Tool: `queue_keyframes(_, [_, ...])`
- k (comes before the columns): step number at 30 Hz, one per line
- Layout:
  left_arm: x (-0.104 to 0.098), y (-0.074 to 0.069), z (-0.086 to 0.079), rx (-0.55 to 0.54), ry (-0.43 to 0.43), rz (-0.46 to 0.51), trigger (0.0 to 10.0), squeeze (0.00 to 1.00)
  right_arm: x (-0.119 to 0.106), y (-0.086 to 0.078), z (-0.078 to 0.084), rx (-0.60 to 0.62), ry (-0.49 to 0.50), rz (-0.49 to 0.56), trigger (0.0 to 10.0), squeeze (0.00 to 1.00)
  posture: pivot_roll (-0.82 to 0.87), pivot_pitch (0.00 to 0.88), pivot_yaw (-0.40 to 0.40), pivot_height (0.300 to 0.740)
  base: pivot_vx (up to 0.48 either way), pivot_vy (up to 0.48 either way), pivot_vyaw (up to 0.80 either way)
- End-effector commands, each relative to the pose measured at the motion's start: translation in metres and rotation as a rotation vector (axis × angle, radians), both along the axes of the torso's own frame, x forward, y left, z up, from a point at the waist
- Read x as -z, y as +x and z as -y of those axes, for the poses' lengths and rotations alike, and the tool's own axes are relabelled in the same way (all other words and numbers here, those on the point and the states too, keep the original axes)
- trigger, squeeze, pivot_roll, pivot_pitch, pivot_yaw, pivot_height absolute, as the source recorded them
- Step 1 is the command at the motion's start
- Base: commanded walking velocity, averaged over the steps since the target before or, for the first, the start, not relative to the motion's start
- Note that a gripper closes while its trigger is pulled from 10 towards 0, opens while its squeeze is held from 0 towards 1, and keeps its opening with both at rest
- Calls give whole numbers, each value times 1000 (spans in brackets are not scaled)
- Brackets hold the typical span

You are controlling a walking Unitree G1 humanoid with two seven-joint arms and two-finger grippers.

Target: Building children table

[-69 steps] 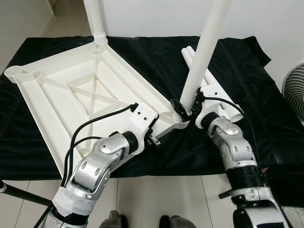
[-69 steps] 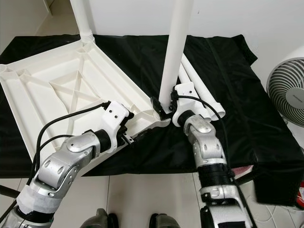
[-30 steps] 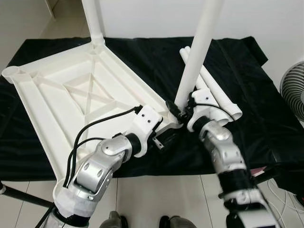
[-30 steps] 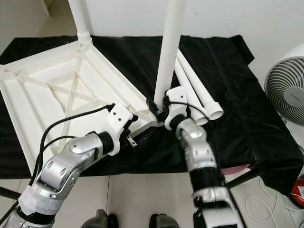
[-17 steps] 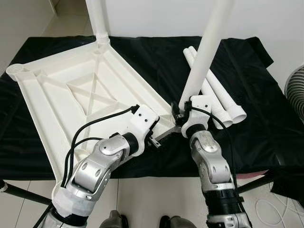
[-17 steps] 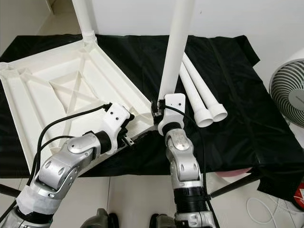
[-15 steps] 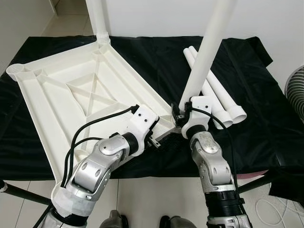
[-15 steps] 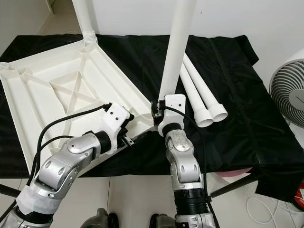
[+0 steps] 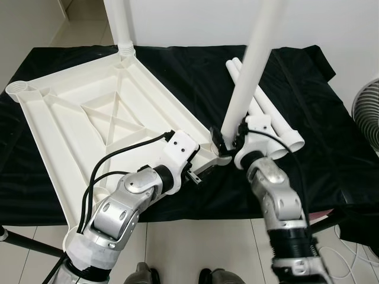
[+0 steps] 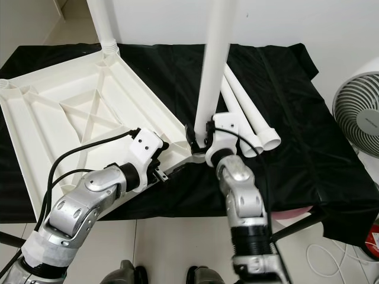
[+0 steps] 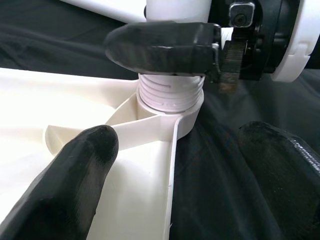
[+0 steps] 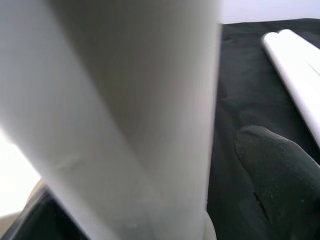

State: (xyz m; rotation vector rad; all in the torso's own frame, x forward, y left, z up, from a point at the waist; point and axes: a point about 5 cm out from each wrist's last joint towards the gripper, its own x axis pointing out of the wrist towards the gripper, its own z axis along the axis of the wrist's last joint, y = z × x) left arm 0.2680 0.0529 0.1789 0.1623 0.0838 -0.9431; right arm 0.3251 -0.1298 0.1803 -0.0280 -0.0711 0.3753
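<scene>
Surface: black cloth (image 9: 296, 89) spread over a table on a pale tiled floor (image 9: 195, 248), against a white wall.
Tabletop: white plastic tabletop (image 9: 89, 118) lies upside down on the cloth, ribbed underside facing up, with a cross-braced panel at its centre.
Far leg: one white leg (image 9: 121, 26) stands upright in the corner socket farthest from the robot.
Empty socket: the corner socket (image 9: 16, 90) at the robot's far left holds no leg.
Right leg: a second white leg (image 9: 251, 65) stands at the tabletop's right corner, tilted slightly, its threaded end seated in the right socket (image 11: 170, 107); several thread turns are exposed above the socket rim in the left wrist view.
Spare legs: two loose white legs (image 10: 251, 115) lie side by side on the cloth, just beside the right arm.
Right gripper: right gripper (image 9: 228, 144) is open around the base of the right leg, just above the socket; one black finger (image 11: 160, 47) wraps across the tube in the left wrist view.
Left gripper: left gripper (image 11: 185, 165) is spread wide at the tabletop's right corner; one finger (image 11: 70, 177) rests over the white rim, the other (image 11: 285, 165) sits over the cloth, and nothing is grasped between them.
Surroundings: white fan (image 10: 358, 115) stands at the cloth's right edge; a black tripod leg (image 9: 29, 244) crosses the floor at lower left.
</scene>
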Motion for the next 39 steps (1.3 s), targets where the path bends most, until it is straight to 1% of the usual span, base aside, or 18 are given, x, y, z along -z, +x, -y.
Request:
queue_keyframes(1, [3,1,0,-14,13,-2,10000,0,2,4,5,-102,-68,6,10000,0,-106,106,14,740,0,0,0])
queue_keyframes(4, [3,1,0,-12,13,-1,10000,0,1,5,6,-143,-108,22,10000,0,-106,106,14,740,0,0,0])
queue_keyframes(5, [3,2,0,-11,14,1,10000,0,0,7,6,-190,-146,40,10000,0,-109,105,18,740,0,0,0])
queue_keyframes(7, [3,2,0,-11,14,1,10000,0,0,7,6,-190,-146,40,10000,0,-109,105,18,740,0,0,0])
queue_keyframes(9, [2,3,1,-10,15,3,10000,0,-1,9,5,-239,-167,49,10000,0,-109,105,18,740,0,0,0])
queue_keyframes(10, [1,4,1,-12,14,8,10000,0,-1,11,2,-311,-192,56,10000,0,-106,105,21,740,0,0,0])
queue_keyframes(12, [0,5,1,-15,13,12,10000,0,-1,14,0,-364,-224,62,10000,0,-104,105,22,740,0,0,0])
queue_keyframes(14, [0,5,1,-15,13,12,10000,0,-1,14,0,-364,-224,62,10000,0,-104,105,22,740,0,0,0])
queue_keyframes(16, [-2,5,0,-23,6,15,10000,0,1,19,-3,-439,-272,59,10000,0,-99,105,22,740,0,0,0])
queue_keyframes(19, [-2,5,1,-24,4,14,10000,0,2,22,-3,-462,-286,48,10000,0,-94,103,21,740,0,0,0])
queue_keyframes(20, [-3,4,1,-25,2,15,10000,0,4,23,-3,-481,-301,42,5843,0,-94,103,21,740,0,0,0])
queue_keyframes(22, [-3,4,1,-25,2,15,10000,0,6,24,-3,-497,-311,40,5843,0,-94,103,21,740,0,0,0])
queue_keyframes(23, [-3,3,1,-25,1,17,10000,0,13,25,1,-501,-331,17,0,0,-94,103,21,740,0,0,0])
queue_keyframes(28, [-4,4,0,-27,3,18,10000,0,17,25,6,-483,-323,-4,0,0,-94,103,21,740,0,0,0])
queue_keyframes(33, [-4,5,1,-23,3,18,10000,0,25,26,13,-402,-287,-53,0,0,-93,103,22,740,0,0,0])
queue_keyframes(35, [-4,5,1,-23,3,18,10000,0,25,26,13,-402,-287,-53,0,0,-93,103,22,740,0,0,0])
queue_keyframes(36, [-3,5,1,-20,5,16,10000,0,25,22,9,-358,-261,-43,0,0,-97,103,26,740,0,0,0])
queue_keyframes(39, [-2,5,1,-18,7,14,10000,0,26,19,4,-310,-220,-39,0,0,-98,105,27,740,0,0,0])
